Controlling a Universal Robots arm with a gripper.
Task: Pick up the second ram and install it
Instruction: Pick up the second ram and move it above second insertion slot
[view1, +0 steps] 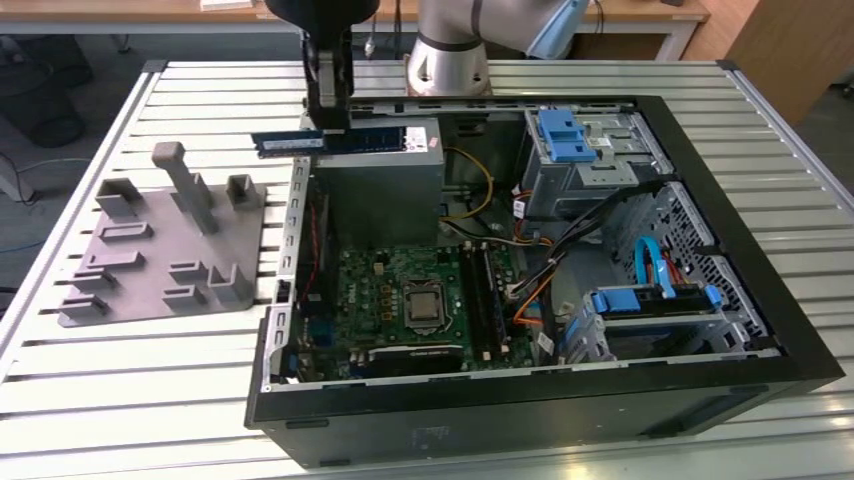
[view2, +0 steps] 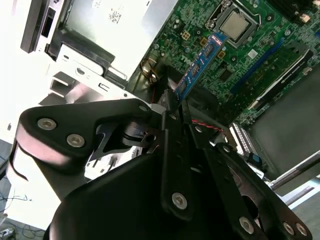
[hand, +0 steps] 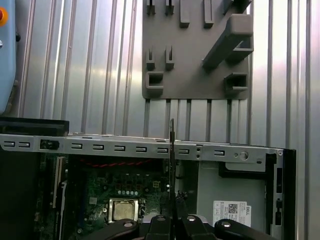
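The second ram (view1: 360, 141) is a long dark-blue strip held level in the air above the grey power supply box at the back of the open computer case. My gripper (view1: 328, 125) is shut on it from above, near the middle of its length. In the second wrist view the ram (view2: 199, 64) sticks out past the black fingers (view2: 172, 117) over the green motherboard. In the first wrist view the ram (hand: 171, 165) appears edge-on as a thin dark line rising from the gripper (hand: 172, 220), crossing the case's metal rim.
A grey moulded tray (view1: 147, 265) with slots and posts lies on the slatted table at the exterior view's left. Inside the case (view1: 747, 380) are the motherboard (view1: 380, 275), processor socket (view1: 424, 306), long black sockets (view1: 475, 290), cables and blue drive brackets (view1: 567, 135).
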